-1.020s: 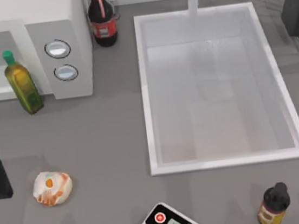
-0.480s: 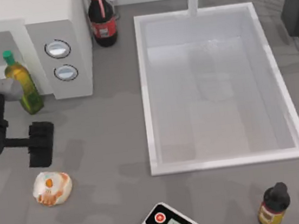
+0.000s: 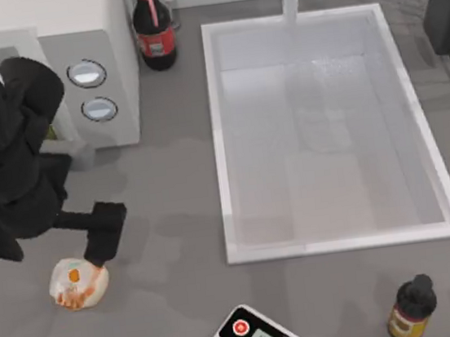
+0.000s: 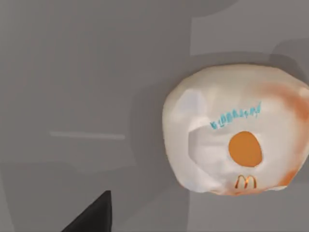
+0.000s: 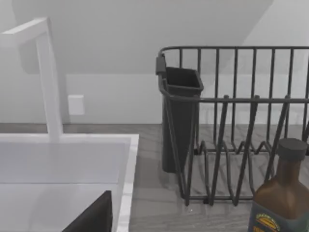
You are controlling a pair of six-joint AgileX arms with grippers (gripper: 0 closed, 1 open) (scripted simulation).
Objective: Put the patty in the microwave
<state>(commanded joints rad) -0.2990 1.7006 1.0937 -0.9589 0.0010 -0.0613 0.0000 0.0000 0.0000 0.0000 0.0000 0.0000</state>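
The left gripper hangs directly over the upper right edge of the patty, which lies on the counter near the top view's left front, well in front of the microwave. The patty sits just below and slightly left of the gripper, so a short descent appears to be the next requirement. It is roundish, with no marked long axis. How far the fingers stand apart cannot be told; nothing appears held. The left arm is much nearer. Count: one patty, one microwave, one sink, at least three bottles.
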